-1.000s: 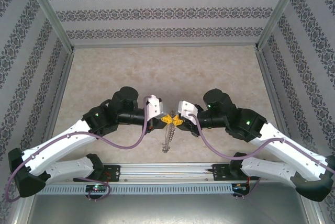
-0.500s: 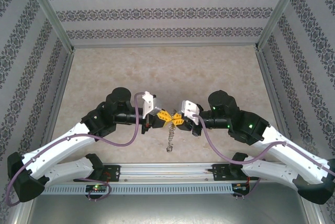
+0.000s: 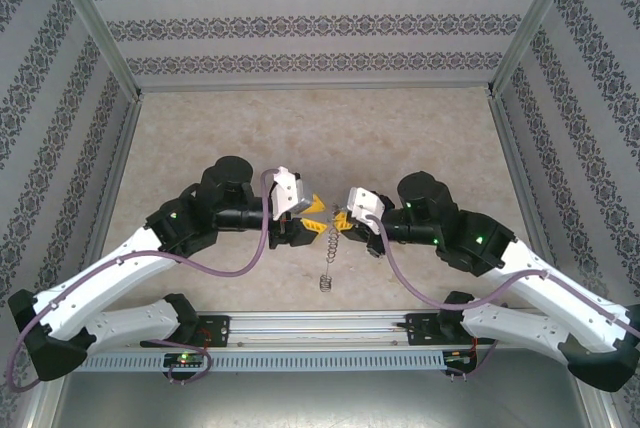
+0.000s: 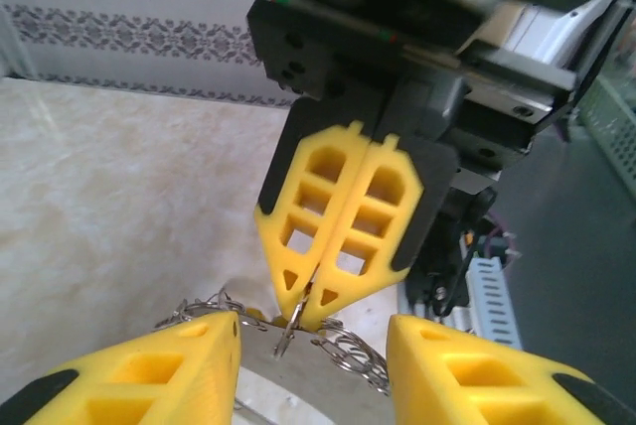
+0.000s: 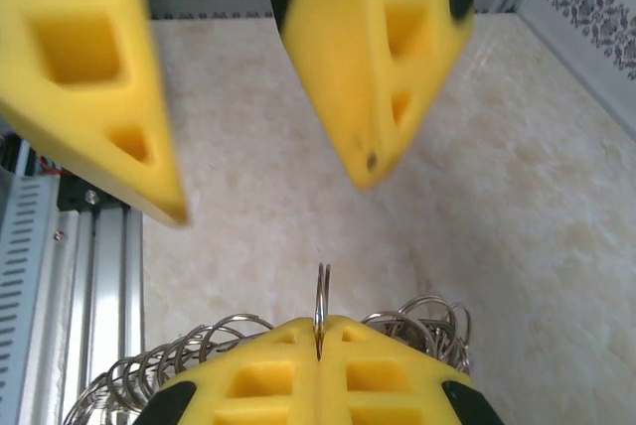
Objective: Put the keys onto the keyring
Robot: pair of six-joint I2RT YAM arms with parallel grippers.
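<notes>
- Top view: the left tool (image 3: 312,210) and the right tool (image 3: 342,220) face each other tip to tip, close together, above the bench (image 3: 300,128).
- The keyring (image 3: 327,248), a floppy string of small metal loops, trails from the right tool's tip towards the arm bases. Whether its far end rests on the bench I cannot tell.
- Left wrist view: the left tool (image 4: 313,326) stands with its yellow fingers (image 4: 149,370) apart.
- Straight ahead of it, the right tool (image 4: 306,308) has its fingers pressed together, nipping one thin loop of the keyring (image 4: 286,334) at the very tip. More loops bunch just beside that tip, between the left tool's fingers.
- Right wrist view: the right tool (image 5: 320,331) is clamped on the keyring (image 5: 322,296), and one loop stands upright, edge-on, out of its closed tip.
- Further loops fan out on both sides behind the tip.
- The left tool (image 5: 270,195) hangs beyond the loop, spread wide and not touching it.
</notes>
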